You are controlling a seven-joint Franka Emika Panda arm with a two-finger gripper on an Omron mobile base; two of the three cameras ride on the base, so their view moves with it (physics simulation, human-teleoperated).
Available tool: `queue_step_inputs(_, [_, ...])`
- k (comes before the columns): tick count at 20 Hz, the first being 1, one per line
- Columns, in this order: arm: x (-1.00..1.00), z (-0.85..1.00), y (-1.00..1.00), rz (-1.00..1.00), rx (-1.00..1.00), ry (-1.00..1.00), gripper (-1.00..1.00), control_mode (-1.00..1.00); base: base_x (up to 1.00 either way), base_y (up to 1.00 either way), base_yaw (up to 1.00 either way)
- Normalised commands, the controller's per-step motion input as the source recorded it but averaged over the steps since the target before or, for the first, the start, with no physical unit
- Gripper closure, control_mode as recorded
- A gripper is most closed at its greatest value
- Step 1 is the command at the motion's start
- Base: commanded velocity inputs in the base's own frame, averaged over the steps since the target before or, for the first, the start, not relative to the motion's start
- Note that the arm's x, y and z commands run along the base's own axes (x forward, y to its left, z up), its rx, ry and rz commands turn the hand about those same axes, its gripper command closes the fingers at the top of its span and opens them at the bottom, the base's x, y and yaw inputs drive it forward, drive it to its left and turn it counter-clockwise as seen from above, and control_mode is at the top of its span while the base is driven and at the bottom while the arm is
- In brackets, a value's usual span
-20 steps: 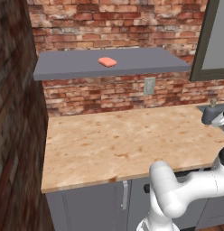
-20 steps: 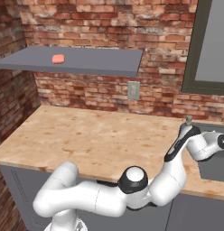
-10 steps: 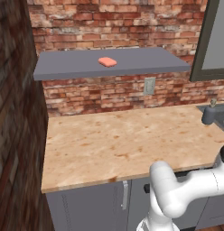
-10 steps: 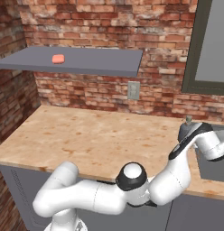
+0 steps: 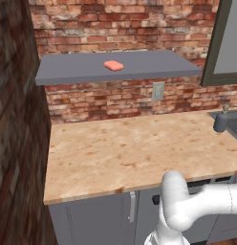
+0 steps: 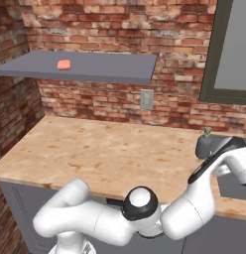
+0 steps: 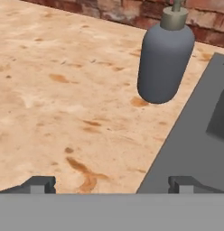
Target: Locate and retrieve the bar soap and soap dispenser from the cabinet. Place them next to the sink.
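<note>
— Where did the soap dispenser (image 7: pixel 165 56) stand?
— Upright on the wooden counter (image 5: pixel 130 153), just beside the sink (image 7: pixel 195 149) rim (pump head toward the brick wall).
— And the gripper (image 7: pixel 111 184)?
— Its fingers were spread wide, holding nothing, apart from the bottle.
— The bar soap (image 5: pixel 113 65)?
— Lying flat on the cabinet (image 5: pixel 115 67) shelf.

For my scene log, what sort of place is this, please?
Probably a kitchen: a wooden counter along a brick wall, a sink with the soap dispenser standing beside it, and a wall outlet.
</note>
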Motion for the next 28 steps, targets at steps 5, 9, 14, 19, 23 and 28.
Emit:
queue_step_inputs(5, [-1.00,0.00,0.80,0.03,-0.18,0.00,-1.00,-1.00,0.00,0.00,0.00])
queue_step_inputs(9, [-0.96,0.00,0.96,0.00,-0.19,0.00,-1.00,-1.00,0.00,0.00,0.00])
queue_step_inputs(14, [-0.69,0.00,0.92,0.00,-0.25,0.00,-1.00,-1.00,0.00,0.00,0.00])
queue_step_inputs(19, [-0.22,0.09,0.70,-0.05,-0.25,0.05,-1.00,-1.00,0.00,0.00,0.00])
queue_step_inputs(23, [-0.02,0.24,0.54,-0.13,-0.19,0.08,-1.00,-1.00,0.00,0.00,0.00])
queue_step_inputs(28, [0.02,0.17,0.44,-0.15,-0.21,0.17,-1.00,-1.00,0.00,0.00,0.00])
